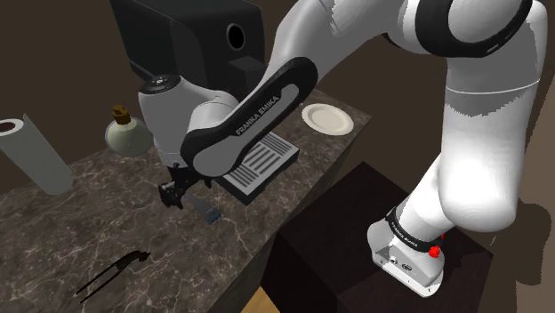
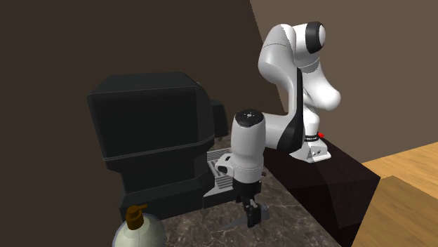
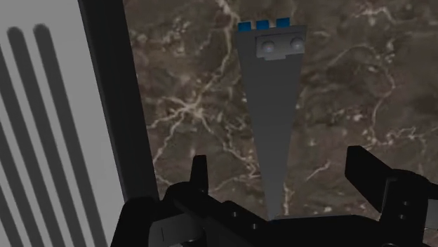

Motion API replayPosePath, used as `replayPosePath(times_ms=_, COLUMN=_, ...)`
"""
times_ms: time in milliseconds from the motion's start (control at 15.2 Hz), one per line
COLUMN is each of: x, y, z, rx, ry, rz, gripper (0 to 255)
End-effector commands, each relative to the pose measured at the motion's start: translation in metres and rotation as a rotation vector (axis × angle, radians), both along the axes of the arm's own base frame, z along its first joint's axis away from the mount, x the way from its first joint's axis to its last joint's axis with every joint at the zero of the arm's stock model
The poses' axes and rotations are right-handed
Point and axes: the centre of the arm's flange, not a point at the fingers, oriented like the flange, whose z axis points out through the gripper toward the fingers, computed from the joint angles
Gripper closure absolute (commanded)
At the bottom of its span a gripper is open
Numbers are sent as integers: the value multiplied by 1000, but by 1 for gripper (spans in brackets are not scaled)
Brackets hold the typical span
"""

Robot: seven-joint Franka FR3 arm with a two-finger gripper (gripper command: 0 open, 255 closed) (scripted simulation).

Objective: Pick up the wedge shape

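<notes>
Shoulder view: the arm is extending from the stand [image 1: 338, 227] at 5 o'clock toward 9 o'clock over the marble counter [image 1: 53, 222]. The gripper [image 1: 180, 194] is pointing down just above the counter, beside the grey tray [image 1: 258, 164] of the black machine [image 1: 191, 44]. The wedge [image 1: 207, 212], grey with a blue end, is lying flat just beside the gripper at its 4 o'clock. A plate [image 1: 327, 118] is sitting at the tray's 2 o'clock, a bottle [image 1: 129, 133] at the gripper's 11 o'clock, a roll [image 1: 36, 156] at its 9 o'clock and tongs [image 1: 111, 271] at its 7 o'clock. Second exterior view: the gripper [image 2: 251, 212] is hanging low over the counter at the machine's [image 2: 151, 133] 4 o'clock. Wrist view: the fingers [image 3: 200, 175] are standing wide apart and gripping nothing. The wedge [image 3: 270, 105] is lying between them untouched, its narrow tip nearest the gripper [image 3: 279, 158], its wide blue end pointing away, the tray [image 3: 49, 126] running alongside.
</notes>
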Motion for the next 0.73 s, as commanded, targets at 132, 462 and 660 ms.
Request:
replayPosePath(times_ms=132, x=0, y=1, z=-14, rx=0, ry=0, rz=0, gripper=0)
replayPosePath(times_ms=462, x=1, y=2, z=-15, rx=0, ry=0, rz=0, gripper=255)
replayPosePath(times_ms=660, x=1, y=2, z=-15, rx=0, ry=0, rz=0, gripper=255)
